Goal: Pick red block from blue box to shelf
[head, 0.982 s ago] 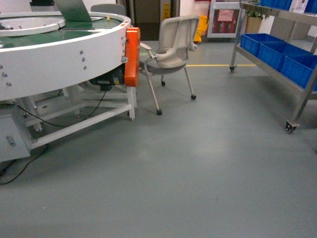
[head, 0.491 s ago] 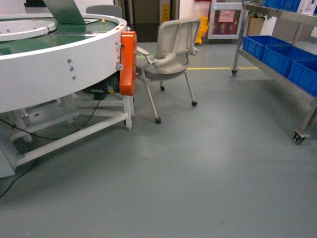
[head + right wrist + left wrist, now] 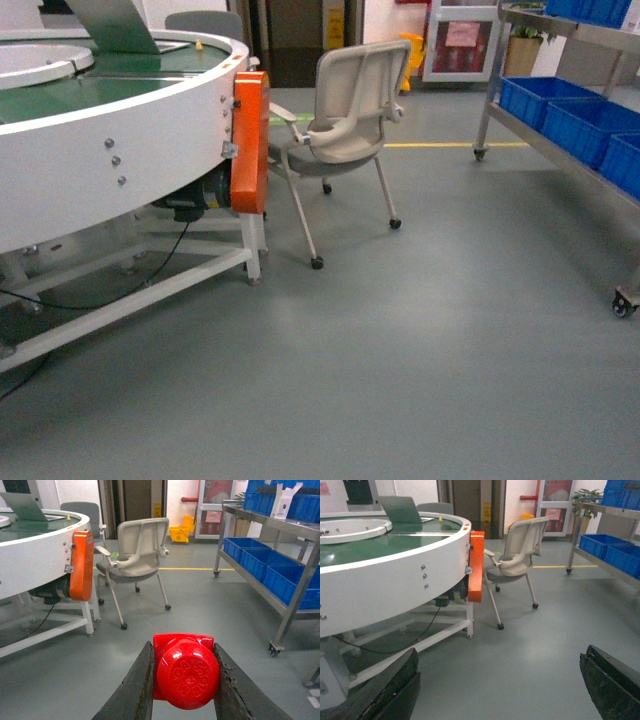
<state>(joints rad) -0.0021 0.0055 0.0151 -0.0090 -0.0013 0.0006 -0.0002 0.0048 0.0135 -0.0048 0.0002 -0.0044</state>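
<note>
The red block (image 3: 186, 672) fills the lower middle of the right wrist view with its round stud facing the camera. My right gripper (image 3: 183, 649) is shut on it, one dark finger pressed to each side. It hangs above bare grey floor. The shelf (image 3: 296, 597) of shiny steel on castors stands ahead to the right, and also shows at the right edge of the head view (image 3: 487, 100). My left gripper (image 3: 500, 652) is open over the floor with nothing between its fingers. The blue box is out of view. Neither gripper shows in the head view.
Dark blue crates (image 3: 560, 105) sit on the shelf's tiers. A round white conveyor (image 3: 90, 160) with an orange guard (image 3: 250, 140) takes up the left. A grey wheeled chair (image 3: 345, 110) stands beside it. Open grey floor lies between chair and shelf.
The head view has advanced over the floor: chair and conveyor look nearer, and the shelf has slid toward the right edge.
</note>
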